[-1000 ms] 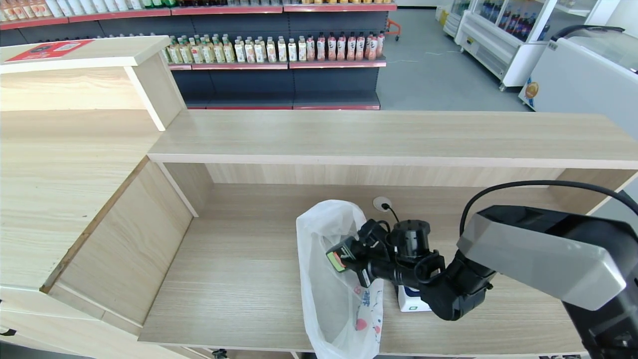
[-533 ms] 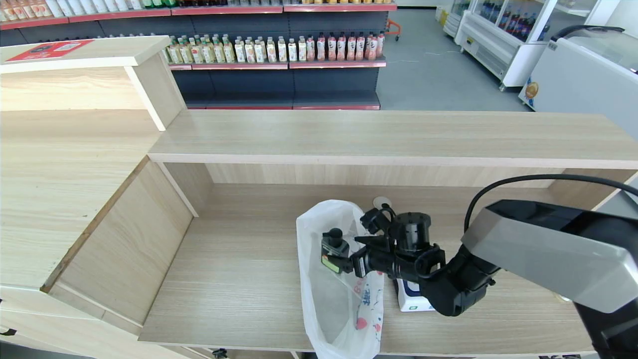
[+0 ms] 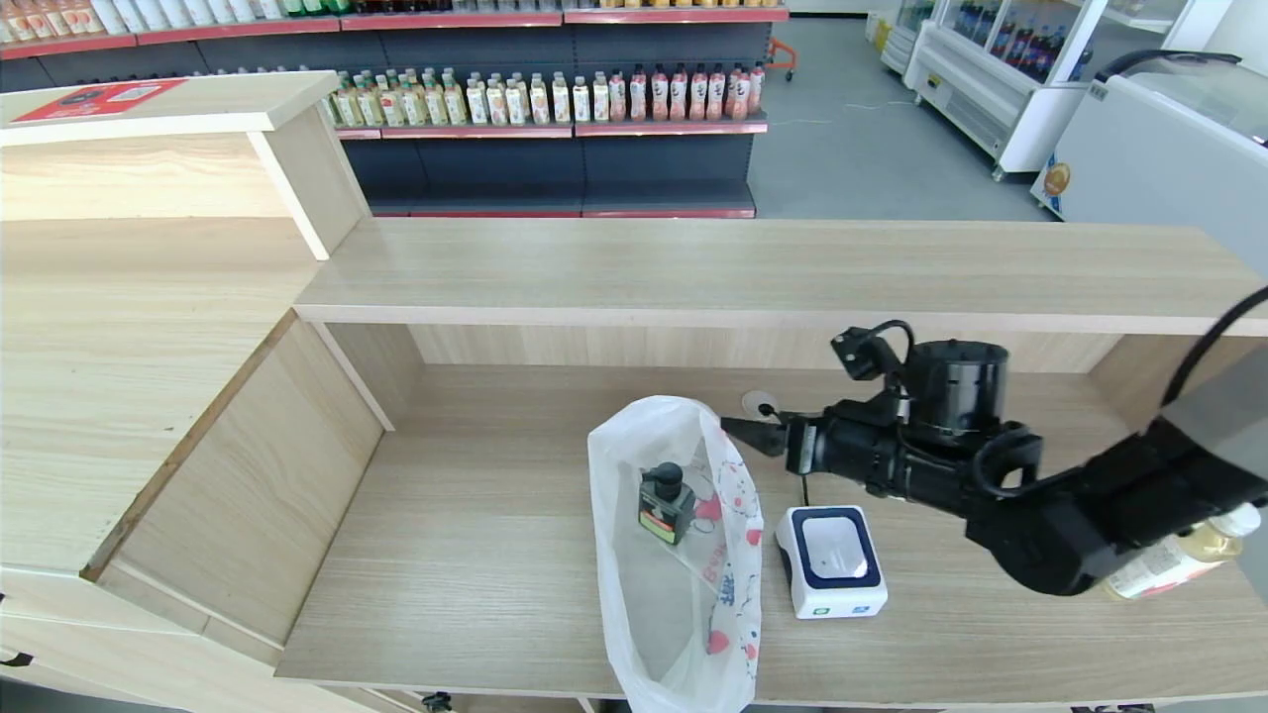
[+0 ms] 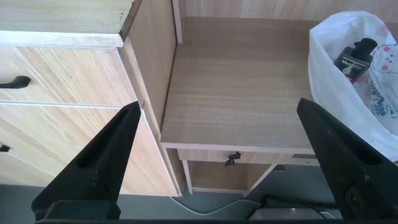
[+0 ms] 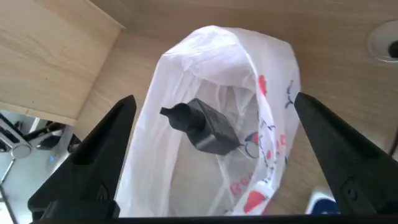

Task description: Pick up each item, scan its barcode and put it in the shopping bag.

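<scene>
The dark bottle is in the shopping bag and nothing grips it. Whether it stands or leans in there is hard to tell. The right wrist view looks straight into the bag, where the bottle rests against the thin white wall, framed by 2 fingers spread wide. So the right pincer is released and carries nothing. In the head view it hangs over the worktop just beside the bag's far rim, tips toward the bag, the arm stretched in low from the right. That view also brings in the scanner, flat on the worktop just beside the bag. A pale drink bottle lies at the right edge, partly hidden behind the arm. A round cable port sits just behind the fingertips. In the left wrist view the left pincer is released too, fingers wide apart, out in front of the worktop's front edge. It hangs near drawers with a black handle, well apart from the bag.
</scene>
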`<state>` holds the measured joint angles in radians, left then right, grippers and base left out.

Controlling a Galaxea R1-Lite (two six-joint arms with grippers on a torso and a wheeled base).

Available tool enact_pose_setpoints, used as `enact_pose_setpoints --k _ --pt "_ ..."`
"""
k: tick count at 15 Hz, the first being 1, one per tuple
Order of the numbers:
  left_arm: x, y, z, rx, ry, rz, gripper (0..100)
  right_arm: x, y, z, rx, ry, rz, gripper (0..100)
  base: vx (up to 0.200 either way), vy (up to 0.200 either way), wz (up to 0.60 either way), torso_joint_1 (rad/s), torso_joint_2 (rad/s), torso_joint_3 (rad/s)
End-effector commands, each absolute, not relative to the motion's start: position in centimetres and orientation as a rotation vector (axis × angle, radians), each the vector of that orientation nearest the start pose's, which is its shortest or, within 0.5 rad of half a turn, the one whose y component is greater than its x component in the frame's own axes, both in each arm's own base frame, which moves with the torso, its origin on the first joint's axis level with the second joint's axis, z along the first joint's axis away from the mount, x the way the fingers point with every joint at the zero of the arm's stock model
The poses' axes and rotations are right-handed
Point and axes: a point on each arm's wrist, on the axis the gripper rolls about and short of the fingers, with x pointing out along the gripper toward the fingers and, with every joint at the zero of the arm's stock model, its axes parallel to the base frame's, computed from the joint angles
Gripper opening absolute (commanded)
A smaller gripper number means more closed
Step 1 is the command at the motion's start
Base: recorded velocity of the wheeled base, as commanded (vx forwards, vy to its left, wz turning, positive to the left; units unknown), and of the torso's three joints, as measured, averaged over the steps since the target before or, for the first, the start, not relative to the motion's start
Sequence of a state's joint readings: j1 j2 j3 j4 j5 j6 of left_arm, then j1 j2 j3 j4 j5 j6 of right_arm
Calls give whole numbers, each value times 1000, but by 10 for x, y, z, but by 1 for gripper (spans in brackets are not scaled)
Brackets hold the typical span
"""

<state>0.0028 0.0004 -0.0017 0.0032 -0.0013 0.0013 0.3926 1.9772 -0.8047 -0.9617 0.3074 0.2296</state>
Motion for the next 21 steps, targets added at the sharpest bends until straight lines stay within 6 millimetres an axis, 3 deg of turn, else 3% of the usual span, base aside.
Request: enact_pose_setpoints --k 1,3,7,18,21 --pt "-23 0 76 2 2 2 100 297 100 149 220 246 585 100 0 0 0 0 0 0" --pt "-23 0 76 2 2 2 100 280 74 150 187 240 519 100 0 0 0 0 0 0" --pt "-23 0 76 3 2 3 100 260 50 153 171 244 452 100 0 -50 0 -1 1 2" --pt "-23 0 76 0 2 5 100 243 40 137 122 318 424 100 0 -200 0 4 2 2" --pt "-23 0 76 0 2 5 100 228 32 119 35 373 411 100 0 -200 0 -1 2 2"
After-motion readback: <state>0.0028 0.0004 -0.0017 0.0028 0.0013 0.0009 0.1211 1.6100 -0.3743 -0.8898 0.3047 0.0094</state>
